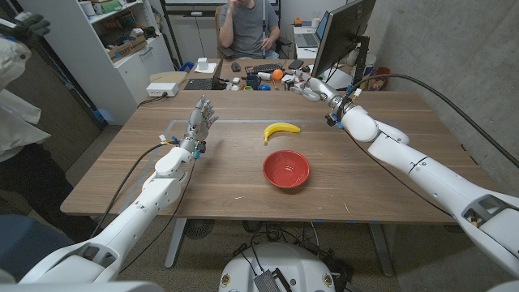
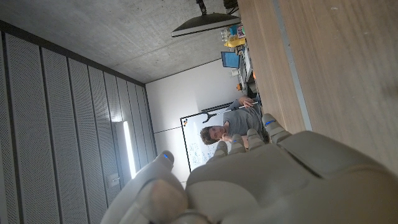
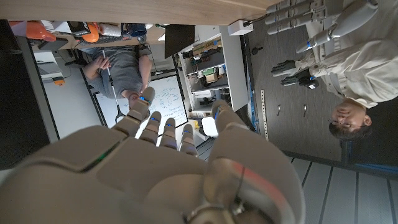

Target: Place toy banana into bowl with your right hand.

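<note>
A yellow toy banana lies on the wooden table, just beyond a red bowl that holds nothing. My right hand hovers near the table's far edge, to the right of the banana and well apart from it, fingers stretched out and holding nothing; its palm fills the lower part of the right wrist view. My left hand stands upright on the left side of the table, fingers extended and apart, nothing in it; its palm is in the left wrist view.
A second desk with a monitor, a keyboard and small items stands behind the table, and a person sits at it. Another person in white stands at the left edge. A white strip marks the table.
</note>
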You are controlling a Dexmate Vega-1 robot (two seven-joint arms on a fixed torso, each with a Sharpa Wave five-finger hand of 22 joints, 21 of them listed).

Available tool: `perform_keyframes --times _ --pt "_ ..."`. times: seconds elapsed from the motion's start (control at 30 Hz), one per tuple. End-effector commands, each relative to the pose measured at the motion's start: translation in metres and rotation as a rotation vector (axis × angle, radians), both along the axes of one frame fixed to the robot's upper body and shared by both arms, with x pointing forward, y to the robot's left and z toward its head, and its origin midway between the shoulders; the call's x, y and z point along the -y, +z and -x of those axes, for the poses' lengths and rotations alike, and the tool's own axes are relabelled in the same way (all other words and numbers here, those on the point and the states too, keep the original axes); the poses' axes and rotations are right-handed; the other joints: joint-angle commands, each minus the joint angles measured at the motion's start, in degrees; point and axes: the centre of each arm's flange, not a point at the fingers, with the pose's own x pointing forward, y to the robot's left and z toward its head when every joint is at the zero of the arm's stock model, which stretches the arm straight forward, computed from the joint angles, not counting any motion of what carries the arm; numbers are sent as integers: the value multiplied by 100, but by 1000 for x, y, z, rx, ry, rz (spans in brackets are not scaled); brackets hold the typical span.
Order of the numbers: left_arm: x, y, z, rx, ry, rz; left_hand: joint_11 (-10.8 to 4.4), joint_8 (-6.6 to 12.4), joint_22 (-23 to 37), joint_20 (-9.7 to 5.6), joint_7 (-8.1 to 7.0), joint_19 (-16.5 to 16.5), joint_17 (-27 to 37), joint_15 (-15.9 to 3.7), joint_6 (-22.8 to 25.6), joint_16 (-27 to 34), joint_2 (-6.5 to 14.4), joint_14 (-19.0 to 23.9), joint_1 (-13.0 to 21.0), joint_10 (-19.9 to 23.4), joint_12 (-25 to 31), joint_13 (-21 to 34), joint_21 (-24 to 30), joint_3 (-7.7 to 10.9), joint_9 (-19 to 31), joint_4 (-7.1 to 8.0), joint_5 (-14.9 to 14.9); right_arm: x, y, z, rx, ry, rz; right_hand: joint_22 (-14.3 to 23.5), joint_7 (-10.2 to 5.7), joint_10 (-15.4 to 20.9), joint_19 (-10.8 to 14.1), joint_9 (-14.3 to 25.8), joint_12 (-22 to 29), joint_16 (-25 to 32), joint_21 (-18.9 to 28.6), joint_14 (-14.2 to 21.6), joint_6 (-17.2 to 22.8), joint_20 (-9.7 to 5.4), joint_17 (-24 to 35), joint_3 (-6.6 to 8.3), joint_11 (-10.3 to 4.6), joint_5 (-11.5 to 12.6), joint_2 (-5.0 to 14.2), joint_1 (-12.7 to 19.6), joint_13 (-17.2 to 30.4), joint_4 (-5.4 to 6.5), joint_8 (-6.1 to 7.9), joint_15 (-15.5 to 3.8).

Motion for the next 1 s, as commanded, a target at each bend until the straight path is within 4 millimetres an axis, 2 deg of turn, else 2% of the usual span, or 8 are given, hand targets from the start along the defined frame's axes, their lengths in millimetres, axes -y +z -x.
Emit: perform_keyframes --times 0.03,0.17,0.23,0.4,0.53,0.63,0.83,1.0 --pt "-1 0 1 4 -1 5 7 24 17 15 12 -33 28 17 -427 34 439 -755 -7 -547 37 24 -16 35 19 12 20 -17 2 2 67 -74 122 8 -25 124 146 13 60 33 -5 125 115 -9 -8 41 1 27 -93 182 12 -67 39 -6" --pt "-2 0 2 6 -1 4 7 24 17 16 8 -37 29 13 -425 34 436 -754 -8 -552 35 24 -19 33 19 11 20 -22 2 -1 53 -82 163 6 -48 116 170 15 41 17 -39 122 159 48 10 -77 -2 4 -255 118 15 4 31 10" --pt "-2 0 2 8 -1 4 0 24 17 16 6 -36 29 14 -425 35 435 -752 -9 -550 36 24 -20 33 19 11 20 -24 2 -3 46 -84 181 5 -117 90 160 18 15 -6 -98 82 148 207 39 -239 7 -17 -408 -31 19 93 -2 42" --pt "-3 0 3 11 -2 9 0 25 18 18 3 -32 29 10 -420 35 431 -750 -10 -550 36 24 -21 31 19 11 19 -43 4 -5 76 -158 348 5 -131 -192 -81 23 -99 -132 -291 -198 -40 449 55 -373 -18 15 -513 -94 25 124 -105 103" --pt "-5 0 3 10 0 12 -1 25 18 20 -1 -34 29 14 -420 34 429 -750 -11 -550 35 24 -24 29 19 11 19 -51 4 -8 78 -166 402 5 -104 -350 -194 26 -138 -207 -407 -361 -152 500 36 -331 -42 59 -507 93 27 30 -135 82" --pt "-6 -1 4 11 2 15 0 25 18 16 -2 -28 29 12 -419 34 427 -750 -12 -546 36 24 -23 28 19 11 19 -56 4 -12 54 -158 435 3 -167 -523 -253 27 -171 -259 -503 -515 -191 563 19 -262 -78 80 -462 301 26 -22 -132 109" --pt "-9 -1 5 11 7 17 0 24 18 19 -5 -29 29 9 -419 34 423 -748 -14 -545 37 24 -27 25 19 11 18 -65 2 -14 75 -161 496 1 -248 -798 -436 28 -208 -302 -675 -740 -248 754 6 -250 -53 63 -461 446 19 -14 -138 147" --pt "-9 -1 5 15 4 21 -1 24 18 18 -9 -27 29 9 -416 34 419 -746 -15 -542 38 24 -28 23 19 11 18 -76 2 -19 80 -166 557 1 -328 -791 -456 27 -180 -288 -720 -748 -266 809 -1 -253 -84 57 -500 502 16 -27 -137 146"
